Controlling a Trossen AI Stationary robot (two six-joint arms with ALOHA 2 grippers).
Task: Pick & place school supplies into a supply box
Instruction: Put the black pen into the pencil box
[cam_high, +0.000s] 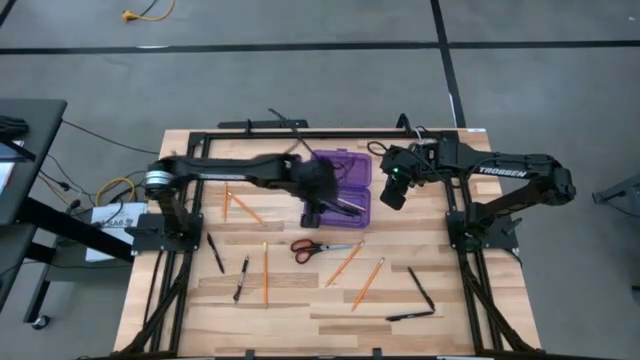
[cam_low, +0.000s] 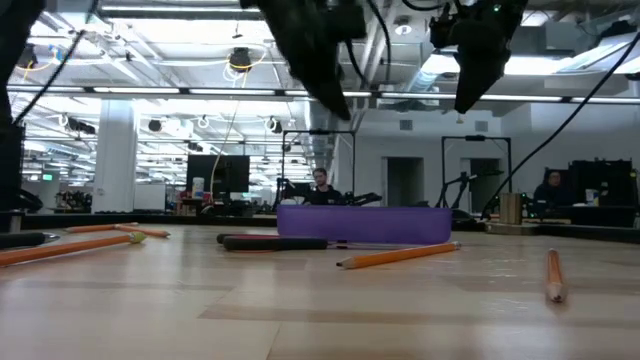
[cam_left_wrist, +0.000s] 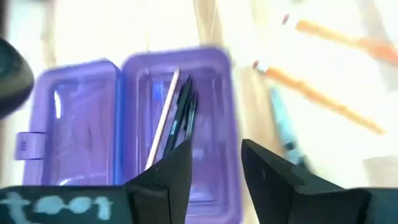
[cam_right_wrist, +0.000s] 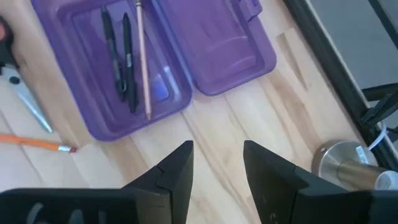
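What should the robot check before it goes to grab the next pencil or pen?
1. Box open, lid flat: ok.
2. Things already in the box: two pens and a pencil lie in the tray: ok.
3. Left gripper empty: ok, its fingers stand apart above the box with nothing between them.
4. Right gripper empty: ok, open over bare table beside the box.
5. Supplies left to pick: not ok, scissors, pencils and pens still lie on the table.
6. Silver disc stays out of the box: ok, it sits on the table by the right gripper.
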